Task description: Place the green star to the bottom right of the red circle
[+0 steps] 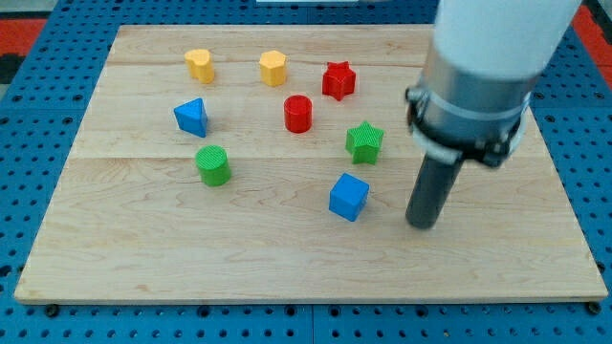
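Green star [364, 141], ridged and upright, is sitting right of the table's [143, 258] centre, just lower-right of the red circle [298, 113]. My tip [422, 225], a bare rod gripping nothing, is toward the table's bottom-right corner from the star, apart.

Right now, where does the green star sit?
The green star sits right of centre, down-right of the red circle, below the red star, with my tip to its lower right.

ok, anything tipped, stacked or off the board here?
Nothing stands out. All eight blocks sit flat and apart on the board. My tip is right of the blue cube, below-right of the green star, touching neither.
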{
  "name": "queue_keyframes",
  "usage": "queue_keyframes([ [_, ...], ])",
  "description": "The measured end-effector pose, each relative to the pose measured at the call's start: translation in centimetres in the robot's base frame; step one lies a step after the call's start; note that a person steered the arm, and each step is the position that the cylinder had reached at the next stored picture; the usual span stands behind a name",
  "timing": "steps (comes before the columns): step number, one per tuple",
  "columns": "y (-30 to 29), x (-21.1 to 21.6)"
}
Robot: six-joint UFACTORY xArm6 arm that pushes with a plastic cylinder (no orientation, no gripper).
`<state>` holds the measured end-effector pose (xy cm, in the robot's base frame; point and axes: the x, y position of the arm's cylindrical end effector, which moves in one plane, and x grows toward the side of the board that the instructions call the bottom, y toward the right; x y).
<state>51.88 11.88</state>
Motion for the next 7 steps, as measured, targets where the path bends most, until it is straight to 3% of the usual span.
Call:
queue_keyframes([
  [1,-6.9,-2.7],
  [2,-2.8,-6.7],
  [3,0.4,-6.5],
  [5,-1.2,-10.2],
  [7,-4.7,-7.7],
])
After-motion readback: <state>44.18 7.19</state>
